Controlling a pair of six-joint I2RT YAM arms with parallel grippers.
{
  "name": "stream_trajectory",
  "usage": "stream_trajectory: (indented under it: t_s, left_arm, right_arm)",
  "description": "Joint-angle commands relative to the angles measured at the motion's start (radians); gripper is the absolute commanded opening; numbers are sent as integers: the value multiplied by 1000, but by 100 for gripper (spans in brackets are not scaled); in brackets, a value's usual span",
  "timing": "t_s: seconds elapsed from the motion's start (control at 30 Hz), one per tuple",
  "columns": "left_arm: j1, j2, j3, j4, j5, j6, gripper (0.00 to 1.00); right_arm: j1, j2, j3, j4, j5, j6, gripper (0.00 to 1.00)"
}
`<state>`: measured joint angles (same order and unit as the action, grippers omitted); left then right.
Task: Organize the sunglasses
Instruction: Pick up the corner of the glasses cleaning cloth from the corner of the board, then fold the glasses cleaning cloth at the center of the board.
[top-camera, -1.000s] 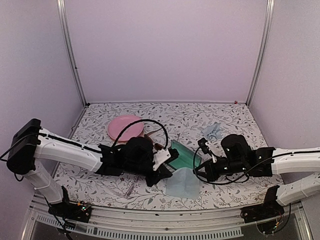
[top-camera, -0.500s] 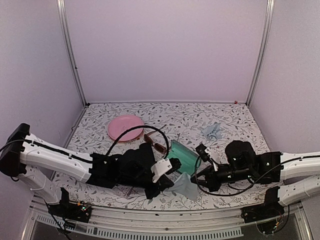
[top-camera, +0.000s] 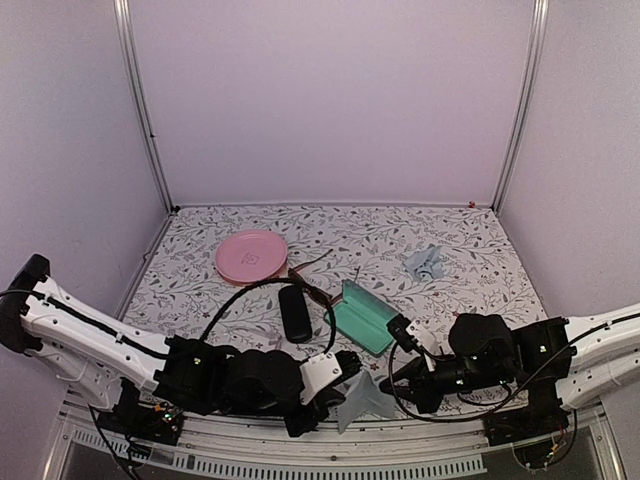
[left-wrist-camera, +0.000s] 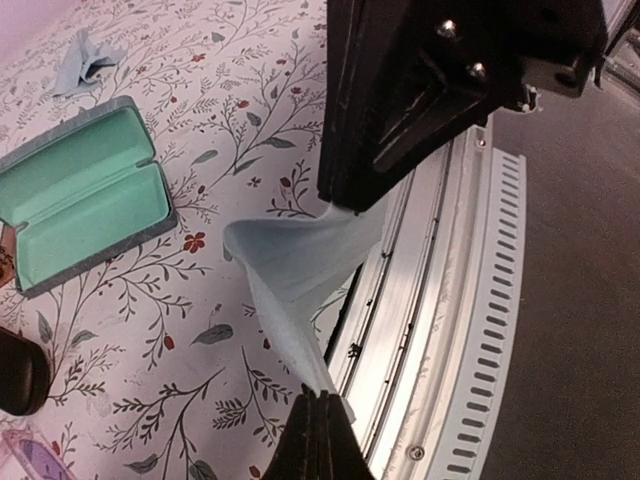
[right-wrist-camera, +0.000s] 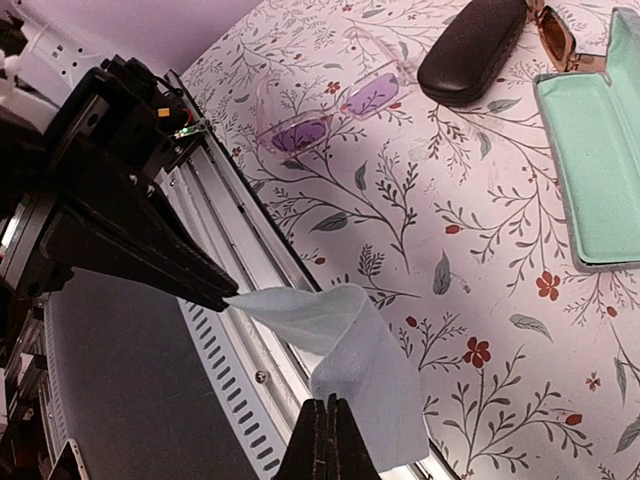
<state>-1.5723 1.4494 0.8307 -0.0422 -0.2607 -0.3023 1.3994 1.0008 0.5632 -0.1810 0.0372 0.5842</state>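
Both grippers are shut on one pale blue cloth (top-camera: 362, 400) and hold it stretched above the table's front rail. My left gripper (left-wrist-camera: 322, 400) pinches one corner of the cloth (left-wrist-camera: 300, 260). My right gripper (right-wrist-camera: 325, 405) pinches the opposite corner of the cloth (right-wrist-camera: 360, 350). The reddish-brown sunglasses (right-wrist-camera: 555, 30) lie between the black case and the open case, and they also show in the top view (top-camera: 316, 292). The pale near-transparent pair with purple lenses (right-wrist-camera: 330, 110) lies near the front left, hidden under my left arm in the top view.
A black oblong hard case (top-camera: 295, 312) lies shut. A grey-blue case (top-camera: 365, 315) lies open and shows its green lining. A pink plate (top-camera: 252, 255) sits at the back left. A second crumpled cloth (top-camera: 425, 262) lies at the back right. The metal front rail (left-wrist-camera: 430, 330) is just below the grippers.
Both arms have drawn back toward the near edge. They lifted the cloth from beside the open case to above the front rail. The black case is now uncovered.
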Motion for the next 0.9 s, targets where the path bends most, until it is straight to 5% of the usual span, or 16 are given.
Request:
stream_trajectory:
  t_s: [0.0,0.3,0.87]
  left_arm:
    - [-18,-3,-22,-28,-87,-44,0]
    - [38,57,-7,-29,-102,-14,0]
    - [241,143,-9,60,7,124,0]
  right_arm:
    - [6,7,-11,-31,103,55,0]
    - [-5,41,7,-103,236,122,0]
    - [-200,212,86,-99,228,7,0]
